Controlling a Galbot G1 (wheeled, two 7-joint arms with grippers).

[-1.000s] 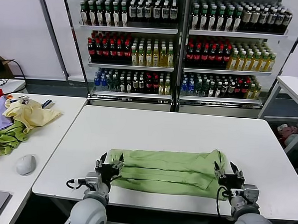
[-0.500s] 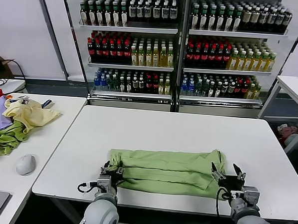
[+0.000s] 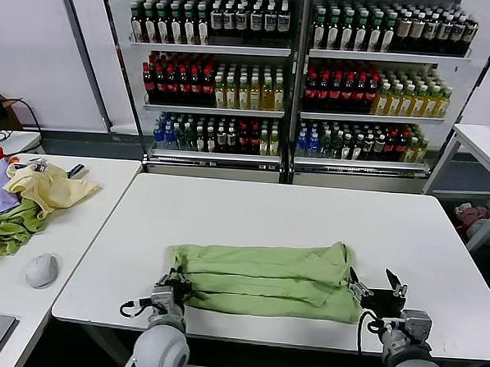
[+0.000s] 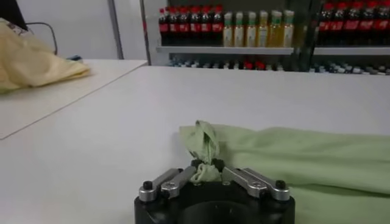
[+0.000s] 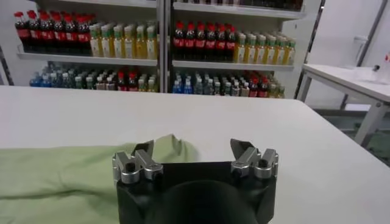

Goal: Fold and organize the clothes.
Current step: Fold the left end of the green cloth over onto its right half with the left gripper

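The light green shirt [image 3: 260,279] lies folded into a long band across the near part of the white table [image 3: 284,214]. At its left end, the left gripper [image 4: 207,173] is clenched on a bunched corner of the cloth, fingers closed tight around the fabric. At the right end, the right gripper [image 5: 194,159] stands spread wide, holding nothing; its left fingertip sits just beside the shirt's edge, possibly brushing it, though the view does not settle that. A pale yellow garment [image 3: 47,187] lies on the table at far left.
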